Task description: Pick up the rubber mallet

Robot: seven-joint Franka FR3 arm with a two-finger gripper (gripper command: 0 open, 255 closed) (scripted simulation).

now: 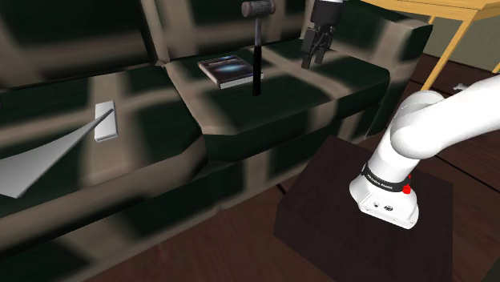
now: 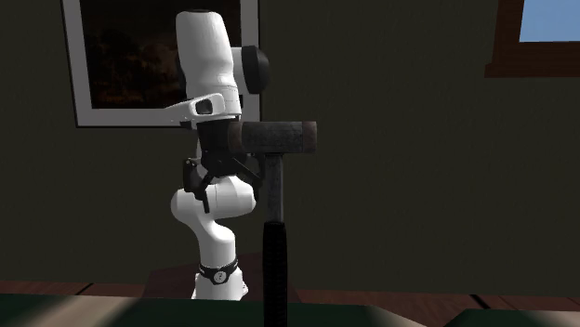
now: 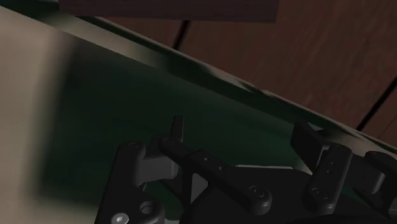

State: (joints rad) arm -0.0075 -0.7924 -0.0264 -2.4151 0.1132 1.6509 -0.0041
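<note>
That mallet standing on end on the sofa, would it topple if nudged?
Probably. The mallet stands upright on its thin handle end with the broad head on top, so it looks top-heavy. The sofa cushion under it is likely soft, which gives poor footing. Its handle looks rigid and should not bend when gripped.

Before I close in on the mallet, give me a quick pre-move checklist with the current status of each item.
1. Gripper open: ok. Its fingers stand apart in the wrist view.
2. Mallet steady: ok. It stands upright on the sofa, head up.
3. Gripper lined up with the handle: not ok. It hangs apart from the mallet, toward the shoulder view's right.
4. Path to the handle: ok. Bare cushion lies between them, and the book is on the handle's other side.
5. Finger height against the handle: cannot tell.
</note>
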